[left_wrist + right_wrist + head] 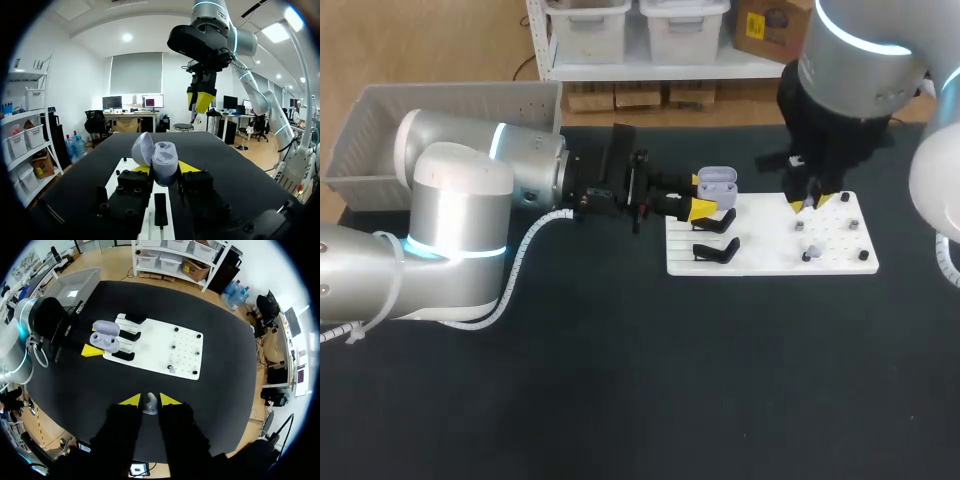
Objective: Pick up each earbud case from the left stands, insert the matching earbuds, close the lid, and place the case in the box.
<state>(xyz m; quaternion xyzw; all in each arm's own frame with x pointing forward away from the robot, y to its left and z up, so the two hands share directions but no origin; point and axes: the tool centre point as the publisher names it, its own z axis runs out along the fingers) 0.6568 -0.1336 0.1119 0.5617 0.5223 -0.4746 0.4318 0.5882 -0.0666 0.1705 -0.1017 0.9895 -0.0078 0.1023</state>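
A lavender earbud case (717, 182) with its lid swung open is held over the left end of the white board (770, 262). My left gripper (705, 207) is shut on its sides. In the left wrist view the case (164, 159) stands upright between the yellow tips, its empty sockets showing. My right gripper (811, 203) hangs above the board's right part, shut on a small lavender earbud (149, 404). My right gripper (150, 400) looks down on the case (106, 336) and the board (186, 351). Another earbud (810, 254) sits on the board's pegs.
Three black stands (717, 250) lie on the board's left half, just under the held case. Small pegs (855, 224) dot its right half. A grey bin (375, 125) stands at the table's far left, behind my left arm.
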